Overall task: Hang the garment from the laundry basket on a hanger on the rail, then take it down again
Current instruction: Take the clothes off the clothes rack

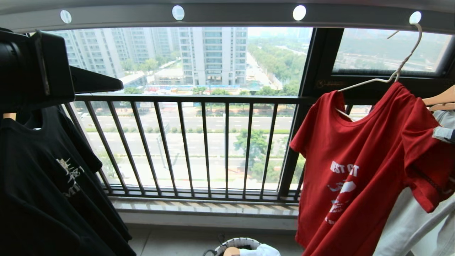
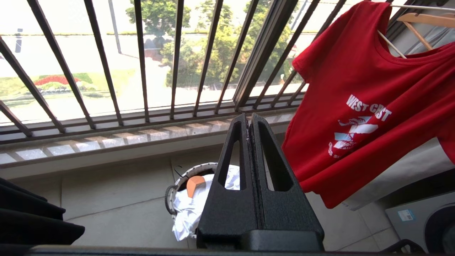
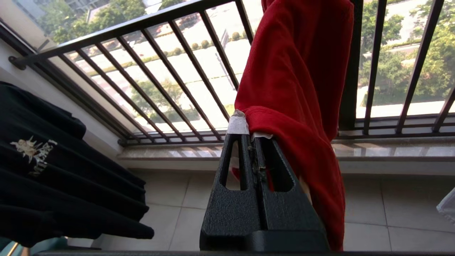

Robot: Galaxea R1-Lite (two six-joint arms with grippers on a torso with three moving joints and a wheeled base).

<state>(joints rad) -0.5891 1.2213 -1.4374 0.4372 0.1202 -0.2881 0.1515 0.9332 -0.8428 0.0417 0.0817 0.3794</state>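
One fold of the garment (image 3: 295, 89) is clamped in the right gripper (image 3: 250, 137) while it hangs on the hanger (image 1: 398, 73) hooked in the rail (image 1: 227, 14). A sideways tug could slide it off crooked — or unhook the hanger. The left gripper (image 2: 249, 119) is closed on nothing above the laundry basket (image 2: 170, 195).

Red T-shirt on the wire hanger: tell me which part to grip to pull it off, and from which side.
Grip the lower hem of the red T-shirt, coming from below: it hangs free under the wire hanger. The right gripper is already shut on an edge of the shirt; the left gripper is shut, empty.
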